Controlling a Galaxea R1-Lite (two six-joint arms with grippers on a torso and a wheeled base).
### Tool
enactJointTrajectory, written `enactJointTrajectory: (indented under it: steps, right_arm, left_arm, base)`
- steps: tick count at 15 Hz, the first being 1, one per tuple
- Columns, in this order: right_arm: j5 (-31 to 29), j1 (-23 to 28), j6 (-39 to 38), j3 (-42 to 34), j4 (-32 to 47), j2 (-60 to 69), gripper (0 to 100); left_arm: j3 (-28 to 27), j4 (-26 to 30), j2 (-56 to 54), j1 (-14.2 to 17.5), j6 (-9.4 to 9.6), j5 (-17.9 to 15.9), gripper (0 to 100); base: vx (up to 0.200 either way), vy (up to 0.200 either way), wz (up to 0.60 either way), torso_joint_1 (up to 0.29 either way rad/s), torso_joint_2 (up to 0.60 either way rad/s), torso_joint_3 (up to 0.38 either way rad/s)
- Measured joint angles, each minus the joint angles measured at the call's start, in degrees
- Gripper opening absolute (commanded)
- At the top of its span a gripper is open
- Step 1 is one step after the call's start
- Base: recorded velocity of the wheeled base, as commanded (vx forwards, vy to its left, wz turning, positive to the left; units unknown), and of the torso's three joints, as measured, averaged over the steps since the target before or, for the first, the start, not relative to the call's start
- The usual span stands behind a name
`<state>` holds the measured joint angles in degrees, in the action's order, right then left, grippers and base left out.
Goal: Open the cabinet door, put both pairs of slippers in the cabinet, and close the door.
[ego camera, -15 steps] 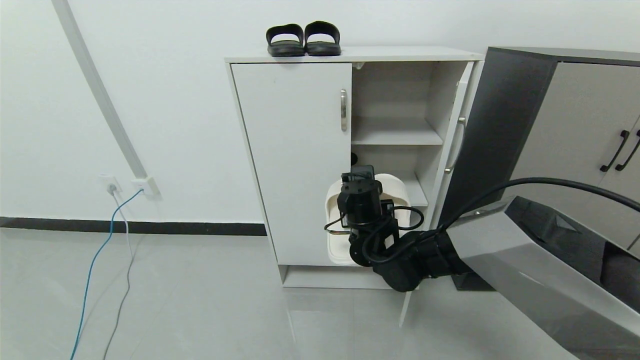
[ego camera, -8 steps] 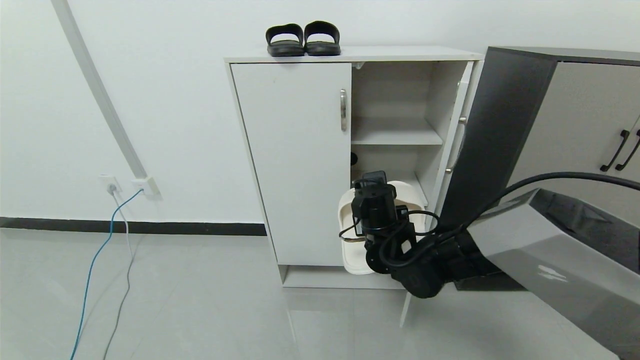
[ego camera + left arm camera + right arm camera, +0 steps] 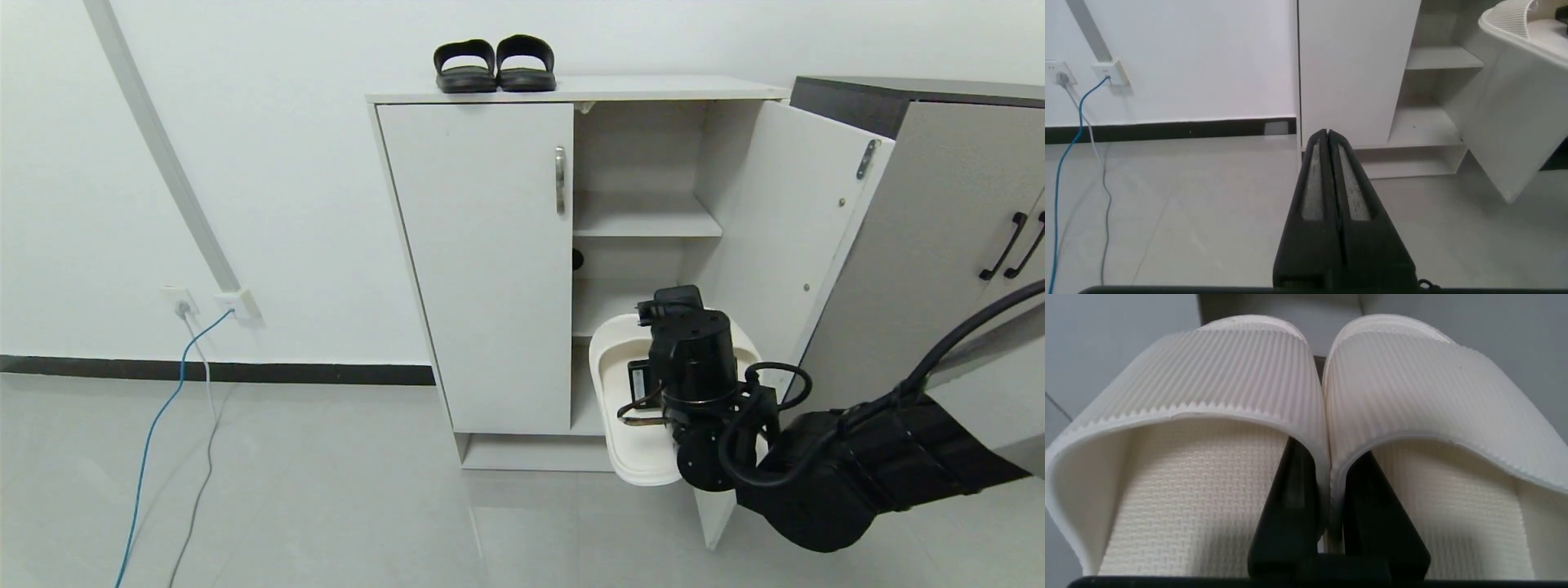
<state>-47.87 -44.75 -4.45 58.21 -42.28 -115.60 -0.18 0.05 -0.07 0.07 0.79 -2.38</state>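
Our left gripper (image 3: 1327, 143) hangs over the grey floor (image 3: 1167, 212), its two pads pressed flat together with nothing between them. At the far left of the head view we see wall sockets (image 3: 212, 304) with a blue cable (image 3: 151, 429) trailing down to the tiles; next comes the white cabinet (image 3: 653, 87), with the black slippers (image 3: 495, 64) set side by side on its top, toward the left end; its left door (image 3: 478, 269) is shut, the metal handle (image 3: 561, 180) upright near its inner edge; the right half stands open and we see shelves (image 3: 645, 222) inside. In front of that open half, low down, the white slippers (image 3: 633, 441) are carried as a pair by our right gripper (image 3: 1329, 502); in the right wrist view its fingers (image 3: 1290, 498) are drawn in on the two inner strap edges, which are squeezed together between them, one slipper on each side, toes pointing away from the wrist; whether the toes reach past the shelf edge we cannot tell. Just to the right of the slippers the right door (image 3: 784, 220) is swung wide open; beyond it stands a grey cupboard (image 3: 939, 204) with black pulls (image 3: 1012, 245).
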Motion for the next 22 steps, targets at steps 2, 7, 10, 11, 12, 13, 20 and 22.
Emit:
enactJointTrajectory:
  steps: [2, 7, 10, 11, 12, 13, 20, 22]
  right_arm:
    - [1.5, -0.3, -0.2, -0.7, -2.4, 0.0, 0]
    - [6.0, -0.9, -0.2, -3.2, -7.3, -0.8, 0]
    - [6.2, -1.3, -0.3, -3.6, -7.5, -1.2, 0]
    - [6.2, -0.8, -0.3, -3.6, -7.4, -1.5, 0]
    - [6.2, -0.2, -0.3, -3.5, -7.4, -1.7, 0]
    - [6.2, 0.2, -0.2, -3.2, -7.9, -2.0, 0]
    - [8.0, 3.1, -0.2, -2.0, -8.7, -4.4, 0]
    - [8.2, 4.8, -0.2, -1.7, -8.5, -4.9, 0]
  left_arm:
    - [0.0, 0.0, 0.0, 0.0, -0.01, 0.0, 0]
    - [0.0, 0.0, 0.0, 0.0, 0.07, 0.0, 0]
    - [0.0, 0.1, 0.0, -0.1, 0.05, 0.0, 0]
    - [0.0, 0.0, 0.0, 0.0, 0.02, 0.0, 0]
    - [0.0, 0.0, 0.0, 0.1, 0.0, 0.0, 0]
    - [0.0, 0.0, 0.0, 0.0, 0.02, 0.0, 0]
    - [0.0, 0.0, 0.0, 0.0, -0.01, 0.0, 0]
    - [0.0, 0.0, 0.0, 0.0, -0.01, 0.0, 0]
  base:
    - [0.0, 0.0, 0.0, 0.0, 0.0, 0.0]
    - [0.0, -0.12, 0.0, 0.0, 0.0, 0.001]
    - [0.0, -0.067, 0.0, -0.004, 0.0, 0.012]
    - [0.0, 0.0, 0.0, 0.0, 0.0, 0.0]
    - [0.0, 0.0, 0.0, 0.0, 0.0, 0.0]
    - [0.0, 0.0, 0.0, 0.0, 0.0, 0.0]
    - [0.0, 0.0, 0.0, 0.0, 0.0, 0.0]
    - [0.0, 0.0, 0.0, 0.0, 0.0, 0.0]
